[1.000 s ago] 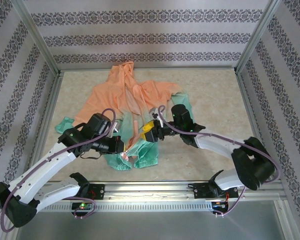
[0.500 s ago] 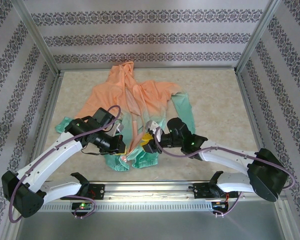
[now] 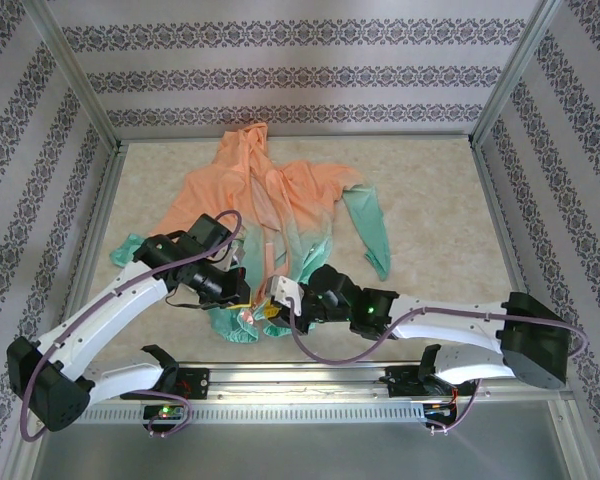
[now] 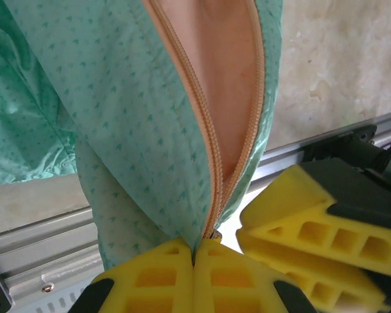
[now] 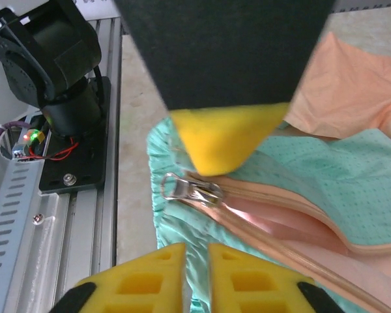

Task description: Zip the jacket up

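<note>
The jacket (image 3: 270, 195) lies spread on the table, with its orange hood far and its mint hem near. My left gripper (image 3: 246, 300) is shut on the hem at the foot of the zipper; in the left wrist view (image 4: 194, 248) its yellow pads pinch the mint fabric just below the orange teeth (image 4: 199, 117). My right gripper (image 3: 272, 306) sits right beside it. Its fingers (image 5: 197, 248) stand a narrow gap apart over mint hem fabric. The silver zipper slider (image 5: 192, 189) lies just ahead of them, untouched. A left finger (image 5: 221, 140) sits above the slider.
An aluminium rail (image 3: 300, 382) runs along the near table edge just below the hem. The left arm's base (image 5: 55, 72) stands beside it. Frame posts and patterned walls enclose the table (image 3: 430, 190). The jacket's right sleeve (image 3: 370, 225) lies stretched toward the right.
My right gripper has come down and to the left, from the middle of the jacket to the hem beside the left gripper, and its jaws have narrowed. The left gripper keeps its hold.
</note>
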